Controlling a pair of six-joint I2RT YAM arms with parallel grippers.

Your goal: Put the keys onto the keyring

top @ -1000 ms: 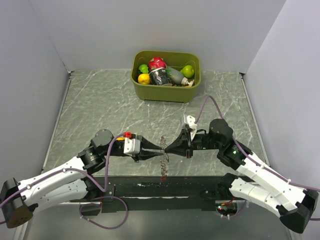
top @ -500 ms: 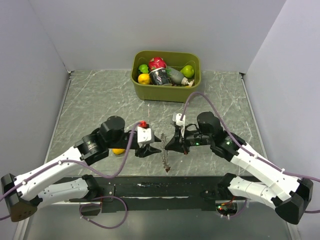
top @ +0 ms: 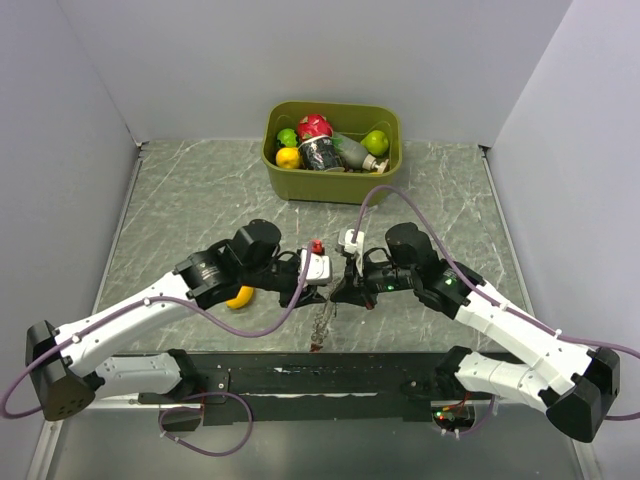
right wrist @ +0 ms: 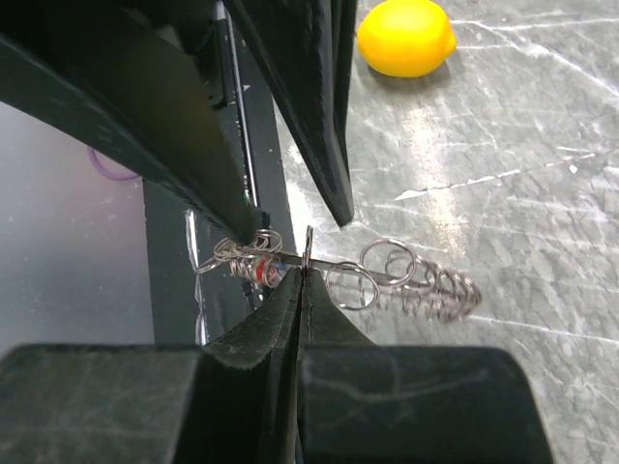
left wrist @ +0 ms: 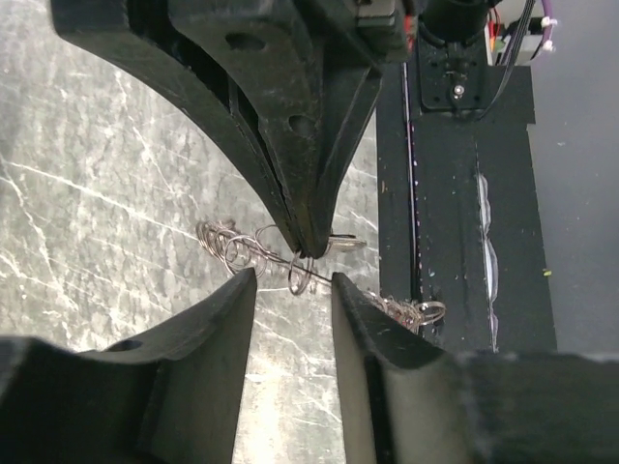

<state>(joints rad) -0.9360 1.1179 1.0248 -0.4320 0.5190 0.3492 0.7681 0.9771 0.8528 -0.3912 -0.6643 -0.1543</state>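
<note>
My right gripper (right wrist: 302, 275) was pinched tight on one thin silver loop of the keyring (right wrist: 435, 287). The keyring was a string of little wire loops. The rest of it trailed away over the table (top: 180, 200) toward the black strip (top: 300, 378) at the near edge. A tiny red bit (right wrist: 255, 271) sat among the loops, too small for me to tell what it was. My left gripper (left wrist: 293, 282) faced the right one, tip to tip. Its fingers were apart and held nothing. The pinched loop sat just past their tips. A yellow lemon (right wrist: 406, 37) lay on the table, partly under my left arm.
</note>
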